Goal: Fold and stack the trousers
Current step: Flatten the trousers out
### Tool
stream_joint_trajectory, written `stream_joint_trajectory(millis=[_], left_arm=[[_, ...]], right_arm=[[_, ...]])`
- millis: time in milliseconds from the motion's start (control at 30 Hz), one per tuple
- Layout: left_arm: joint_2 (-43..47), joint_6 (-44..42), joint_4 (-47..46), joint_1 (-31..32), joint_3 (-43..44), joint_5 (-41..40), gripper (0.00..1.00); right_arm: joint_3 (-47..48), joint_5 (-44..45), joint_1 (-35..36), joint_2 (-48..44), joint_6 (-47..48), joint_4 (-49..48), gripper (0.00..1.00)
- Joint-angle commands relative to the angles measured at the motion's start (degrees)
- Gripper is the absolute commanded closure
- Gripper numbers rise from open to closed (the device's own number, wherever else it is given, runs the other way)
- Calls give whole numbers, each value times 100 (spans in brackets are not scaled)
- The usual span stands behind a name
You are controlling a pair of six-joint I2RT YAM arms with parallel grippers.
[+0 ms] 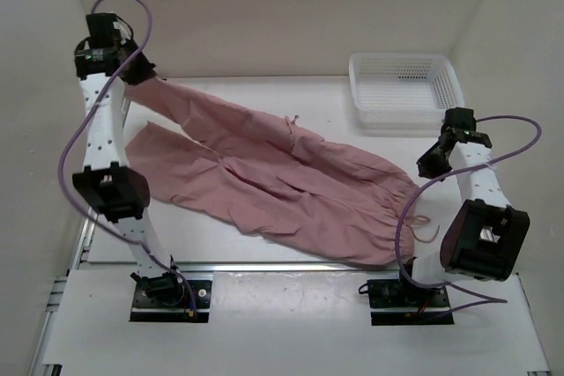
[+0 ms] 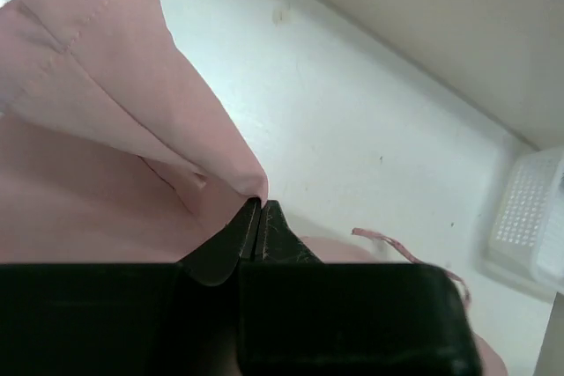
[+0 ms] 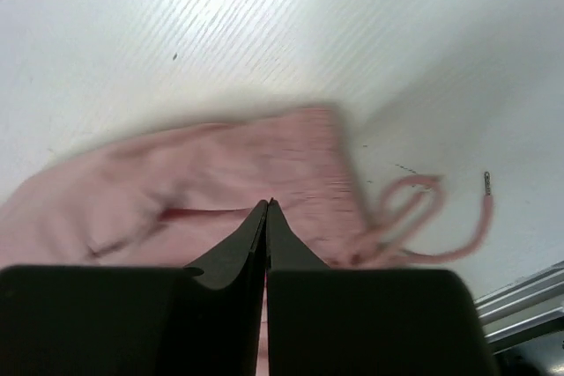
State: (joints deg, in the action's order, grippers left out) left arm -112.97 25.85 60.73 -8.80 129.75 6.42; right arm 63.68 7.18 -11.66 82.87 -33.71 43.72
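Trousers (image 1: 291, 187) lie spread across the white table (image 1: 264, 99) from 10 o'clock down to 4 o'clock, with the waistband (image 3: 300, 143) at the 4 end. We reckon they're light, thin and floppy, so they'll sag and wrinkle. Cuffs or waistband corners look like the best places to grab.

Our left gripper (image 2: 262, 204) is pinched tight on the far leg's end (image 2: 251, 184) at 10. Our right gripper (image 3: 268, 204) hovers over the waistband with its fingers together, seemingly on nothing, and the drawstrings (image 3: 414, 217) lie loose just beside it.

The table looks smooth, white walls (image 1: 264, 6) sit close around it, and there's a mesh basket (image 1: 405, 85) at 1 o'clock.
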Motion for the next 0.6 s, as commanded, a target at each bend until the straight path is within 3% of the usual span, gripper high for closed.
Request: stream_joint_trajectory(millis=[0, 200, 367, 433, 500, 567], left_arm=[[800, -299, 148, -61, -336, -456, 90], [1654, -597, 255, -245, -994, -746, 90], [1454, -756, 308, -245, -1005, -695, 90], [1400, -756, 369, -245, -944, -694, 90], [1278, -704, 369, -245, -882, -554, 90], [1138, -704, 317, -245, -795, -554, 90]], right_arm=[[232, 407, -82, -542, -74, 268, 100], [285, 539, -82, -1517, -127, 453, 100], [171, -416, 31, -1476, 408, 243, 100], [171, -726, 163, -1213, 524, 154, 94], [241, -1050, 366, -776, 593, 154, 74], [303, -1289, 584, -292, 437, 154, 62]])
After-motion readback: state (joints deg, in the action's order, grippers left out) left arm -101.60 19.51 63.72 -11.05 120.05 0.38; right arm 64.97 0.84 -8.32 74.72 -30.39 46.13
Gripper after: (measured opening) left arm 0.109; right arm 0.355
